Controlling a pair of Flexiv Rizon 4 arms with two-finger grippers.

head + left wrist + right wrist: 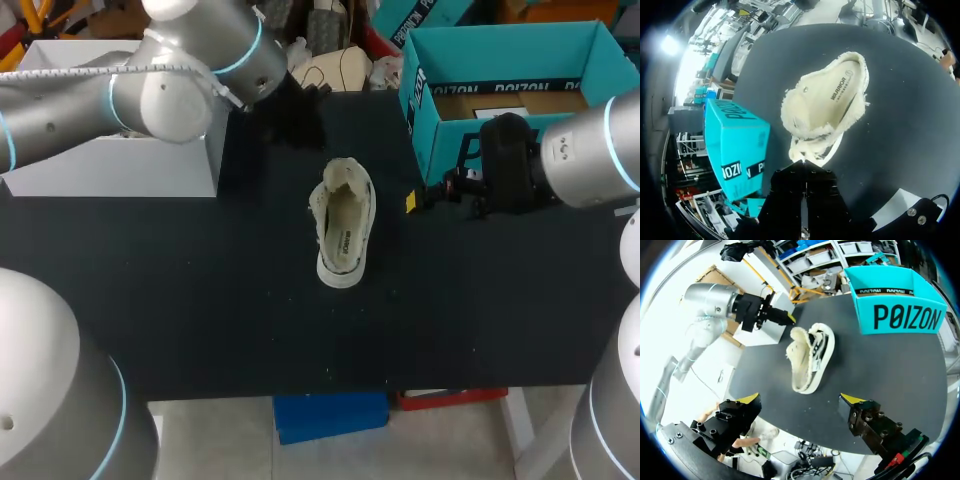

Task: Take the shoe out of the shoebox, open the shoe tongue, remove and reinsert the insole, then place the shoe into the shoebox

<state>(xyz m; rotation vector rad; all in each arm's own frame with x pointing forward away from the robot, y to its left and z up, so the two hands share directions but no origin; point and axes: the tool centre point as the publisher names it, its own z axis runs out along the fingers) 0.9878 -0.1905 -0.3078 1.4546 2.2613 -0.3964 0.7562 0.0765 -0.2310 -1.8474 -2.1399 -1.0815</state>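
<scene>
A white box [110, 165] sits at the far left corner of the black table [200, 300]. The left arm comes in over it, and the left gripper [802, 166] hangs above the table near the far edge. Its fingers are pressed together and hold nothing. Just ahead of it, in the middle of the table, lies the cream shoe [343, 225], well clear of every edge and outside the box. It rests on its sole with the opening upward, so the printed insole [837, 90] shows. The lace end points toward the far edge and the left gripper, and the rounded white end points toward the near edge. Loose laces [810, 149] trail from the end nearest the left gripper. To the right of the shoe, the right gripper [801, 399] is high over the table with its two yellow-tipped fingers [751, 399] spread wide apart and nothing between them. Beyond it, the teal shoebox [500, 40] stands upright and open at the far right corner.
</scene>
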